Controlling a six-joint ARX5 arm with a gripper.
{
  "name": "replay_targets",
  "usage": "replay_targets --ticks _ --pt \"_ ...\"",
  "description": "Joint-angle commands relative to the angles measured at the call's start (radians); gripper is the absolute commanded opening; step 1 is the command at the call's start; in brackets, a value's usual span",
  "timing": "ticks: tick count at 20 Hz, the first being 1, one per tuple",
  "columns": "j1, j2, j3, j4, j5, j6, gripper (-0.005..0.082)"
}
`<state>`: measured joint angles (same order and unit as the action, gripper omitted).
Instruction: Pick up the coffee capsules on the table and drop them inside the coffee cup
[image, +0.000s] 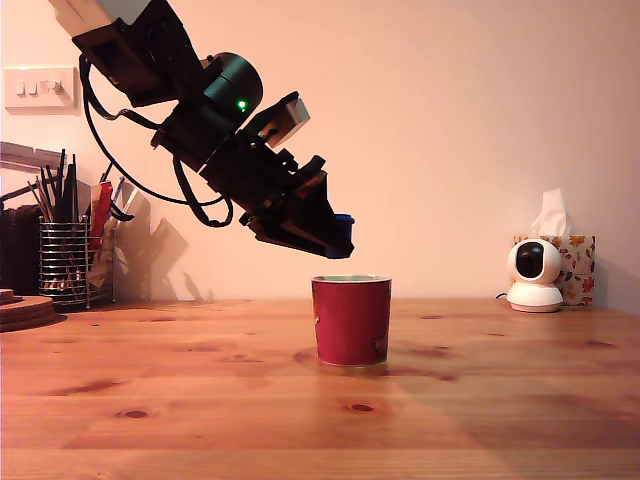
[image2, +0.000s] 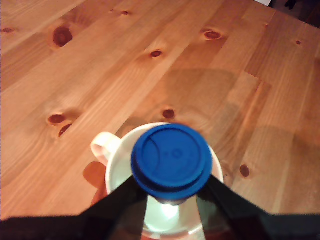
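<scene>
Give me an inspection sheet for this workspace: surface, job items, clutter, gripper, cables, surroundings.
Surface: pine table with dark knots; bare around the cup.
Job items: red coffee cup upright near the middle, with a pale handle visible in the wrist view; blue capsule held in the air above the cup's mouth, not yet dropped.
Clutter: wire-mesh utensil holder and wooden coasters at the exterior view's left; white camera and tissue box at its right.
Gripper: gripper tilted downward, shut on the capsule.
Cables: black cable looping beneath the arm, off the table.
Surroundings: plain wall with a light switch.
</scene>
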<state>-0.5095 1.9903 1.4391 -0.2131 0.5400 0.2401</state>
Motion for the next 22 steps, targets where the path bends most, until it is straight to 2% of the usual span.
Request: replay_targets --ticks 1,10,14,15,17,18,22 --pt "-0.008 0.032 0.003 0.003 0.002 -0.006 0.0178" --pt "-0.008 0.032 0.003 0.003 -0.001 -0.005 0.0178" --pt "-0.004 0.032 0.003 -0.003 -0.031 -0.005 0.0192" --pt "-0.003 0.032 0.003 -0.003 -0.033 -0.005 0.0261" --pt "-0.003 0.032 0.003 -0.003 -0.037 -0.005 0.0458" --pt "-0.003 0.032 0.003 -0.005 -0.038 -0.005 0.0505" --pt "-0.003 0.032 0.003 -0.006 -0.038 -0.005 0.0503"
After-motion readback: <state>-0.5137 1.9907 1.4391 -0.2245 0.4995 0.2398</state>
